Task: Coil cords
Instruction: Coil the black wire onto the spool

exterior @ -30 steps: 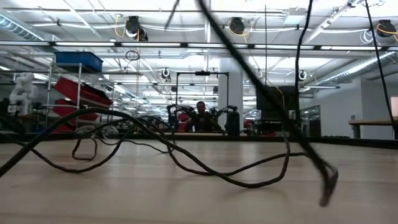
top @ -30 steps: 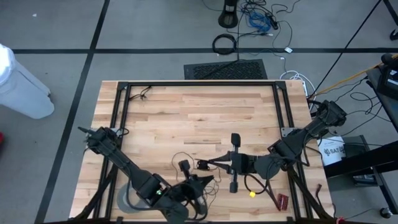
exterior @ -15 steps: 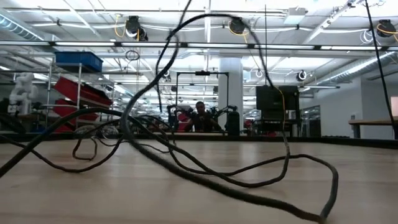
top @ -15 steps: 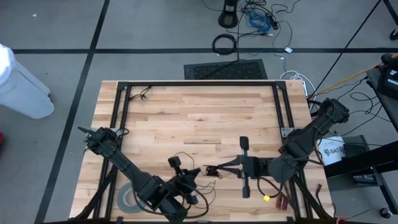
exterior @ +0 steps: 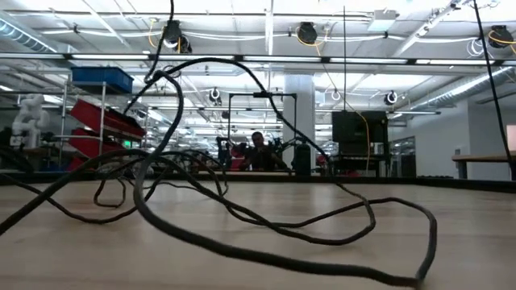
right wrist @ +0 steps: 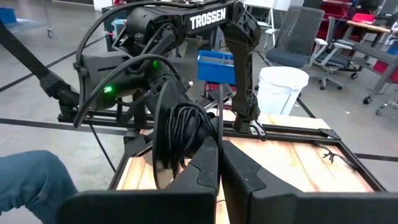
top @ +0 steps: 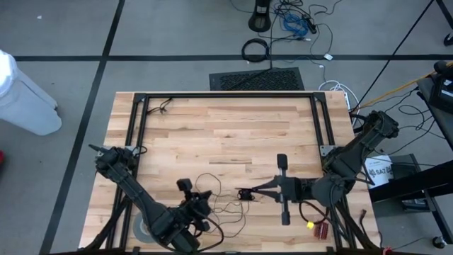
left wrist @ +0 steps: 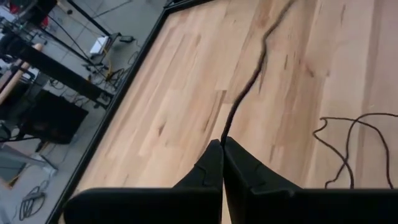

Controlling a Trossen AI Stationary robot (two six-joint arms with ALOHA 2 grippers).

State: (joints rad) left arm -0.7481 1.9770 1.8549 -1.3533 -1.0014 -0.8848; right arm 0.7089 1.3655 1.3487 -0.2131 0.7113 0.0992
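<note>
The left gripper (left wrist: 222, 144), well above the wooden table's (top: 226, 131) near part, is pinched shut on the thin dark wire (left wrist: 252, 74), which runs straight away from its tips across the boards. Loose loops of that wire (top: 223, 205) sprawl mid-table, with no single long axis. To their right, the right gripper (top: 245, 194) is closed on the rim of the wire's small black spool (right wrist: 165, 134), seen edge-on; the contact itself is hard to make out.
</note>
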